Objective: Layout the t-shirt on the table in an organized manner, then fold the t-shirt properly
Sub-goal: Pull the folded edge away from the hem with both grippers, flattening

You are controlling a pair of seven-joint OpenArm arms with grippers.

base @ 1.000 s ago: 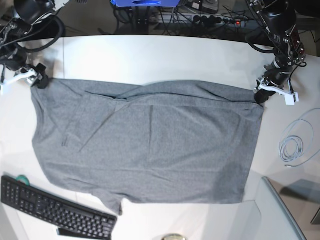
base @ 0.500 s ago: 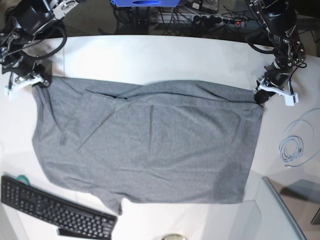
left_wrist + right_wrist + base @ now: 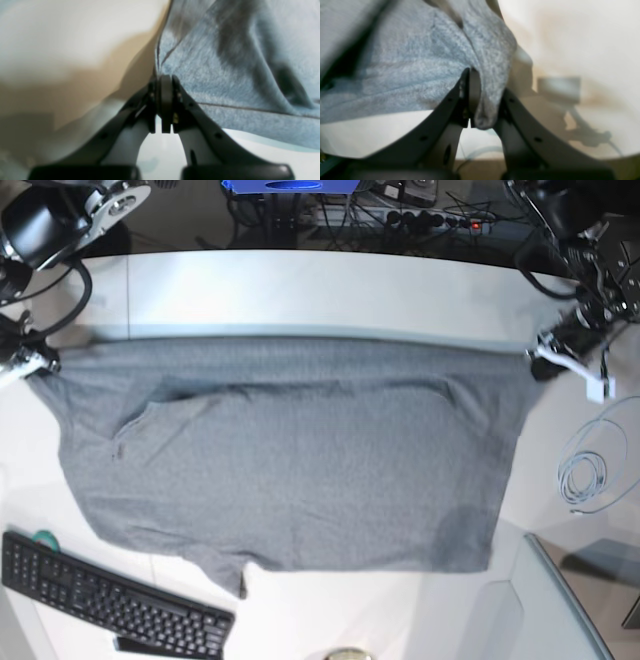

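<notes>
White surface (image 3: 300, 290) under t-shirt (image 3: 290, 460); left pincer (image 3: 163, 82) & right pincer (image 3: 480, 100) each clenched on a corner, tensioning the edge flat.

Both arms reach wide apart over the far desk corners. The left tool (image 3: 163, 82) and the right tool (image 3: 480, 100) each pinch cloth, jaws closed.

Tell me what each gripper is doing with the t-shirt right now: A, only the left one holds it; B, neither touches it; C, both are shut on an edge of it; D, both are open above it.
C: each wrist view shows closed jaws with grey cloth of the t-shirt pinched in the left gripper and the right gripper.
</notes>
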